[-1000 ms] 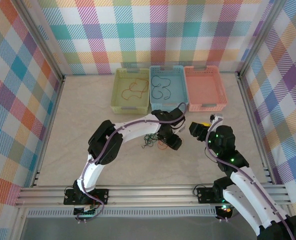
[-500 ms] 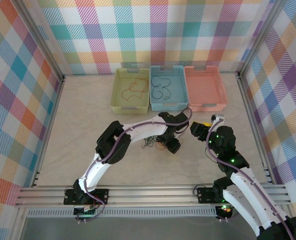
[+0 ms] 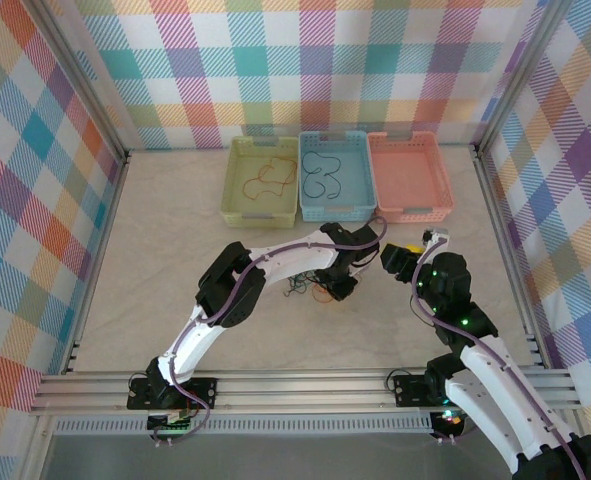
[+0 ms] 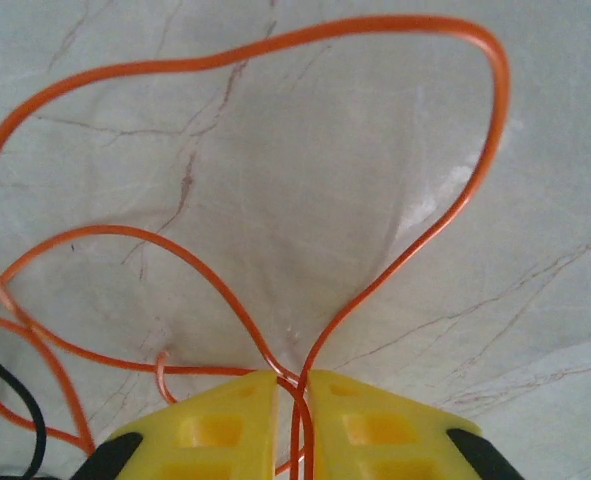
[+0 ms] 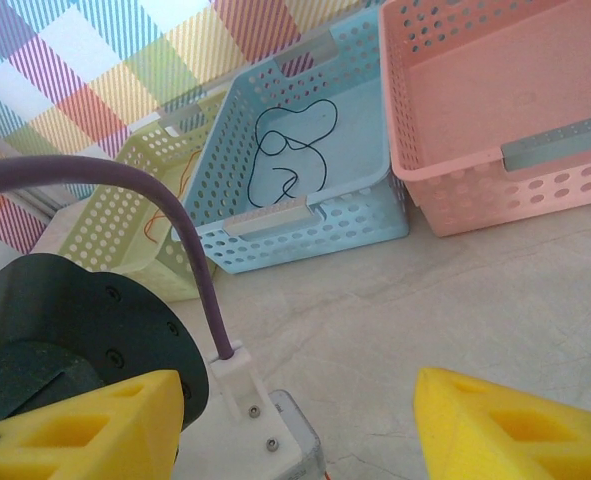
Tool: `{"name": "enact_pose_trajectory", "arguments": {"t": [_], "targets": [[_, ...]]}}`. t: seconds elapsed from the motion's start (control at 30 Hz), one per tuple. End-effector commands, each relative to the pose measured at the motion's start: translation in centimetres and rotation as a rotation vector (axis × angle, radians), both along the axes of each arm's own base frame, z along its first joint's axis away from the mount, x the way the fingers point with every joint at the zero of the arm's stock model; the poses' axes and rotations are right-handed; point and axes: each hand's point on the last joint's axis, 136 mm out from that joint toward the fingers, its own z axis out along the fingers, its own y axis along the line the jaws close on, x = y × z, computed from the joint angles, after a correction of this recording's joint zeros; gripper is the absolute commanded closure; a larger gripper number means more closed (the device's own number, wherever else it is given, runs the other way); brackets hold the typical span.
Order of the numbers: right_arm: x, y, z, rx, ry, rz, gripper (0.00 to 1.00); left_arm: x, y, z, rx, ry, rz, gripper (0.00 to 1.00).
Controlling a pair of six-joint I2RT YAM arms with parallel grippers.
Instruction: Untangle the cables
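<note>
Pastel plaid walls [image 3: 305,60] close in a pale, veined tabletop [image 3: 165,250]. Three baskets stand in a row at its far edge — a yellow-green basket [image 3: 259,217], a blue basket [image 3: 335,213] and a pink basket [image 3: 411,212].

The loose cables [image 3: 305,289] lie in a small knot near the middle of the table, in front of the blue basket and apart from it. They are thin, string-like strands, dark ones to the left and an orange cable [image 4: 275,40] to the right. From the left wrist, the orange cable is a smooth, glossy cord thrown into wide loops flat on the marble. The left gripper [image 4: 292,378] is pinched almost together on it, with two orange strands running down the narrow slit between the yellow fingers [image 4: 215,425]. A black cable [image 4: 25,412] curls at the lower left edge and is cut off by the frame, so how it meets the orange one cannot be told. From above, the left gripper covers part of the knot, and the strands are too fine to trace.

An orange cord [image 3: 267,178] lies looped in the yellow-green basket. A dark cord [image 3: 322,172] lies in the blue basket — black or dark green, hard to say.

The right gripper [image 3: 407,255] hangs just right of the knot, jaws spread wide and gripping no cable. Its wrist camera looks past the left arm [image 5: 75,310] toward the baskets.
</note>
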Motion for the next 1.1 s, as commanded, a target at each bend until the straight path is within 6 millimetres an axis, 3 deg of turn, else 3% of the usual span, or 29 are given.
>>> {"name": "enact_pose_trajectory", "arguments": {"t": [0.0,0.13,0.27,0.5,0.87,1.07], "targets": [[0.2,-0.4,0.6,0.014,-0.035,-0.024,0.37,-0.5,-0.2,1.1,-0.016,-0.02,-0.016,0.9],[0.3,-0.6,0.5,0.012,-0.037,-0.033,0.37,-0.3,-0.5,2.6,-0.064,-0.046,-0.014,1.0],[0.2,-0.9,0.4,0.012,-0.044,-0.049,0.37,0.2,-0.5,5.2,-0.118,-0.111,-0.009,1.0],[-0.1,-2.1,0.5,0.016,-0.082,-0.108,0.38,1.8,0.5,12.5,-0.282,-0.259,0.052,1.0],[0.2,-2.1,-0.4,0.005,-0.065,-0.115,0.38,5.1,2.7,23.0,-0.542,-0.428,0.184,1.0],[0.4,-2.1,-0.7,0.004,-0.061,-0.117,0.38,8.6,5.8,28.0,-0.612,-0.563,0.309,1.0]]}}
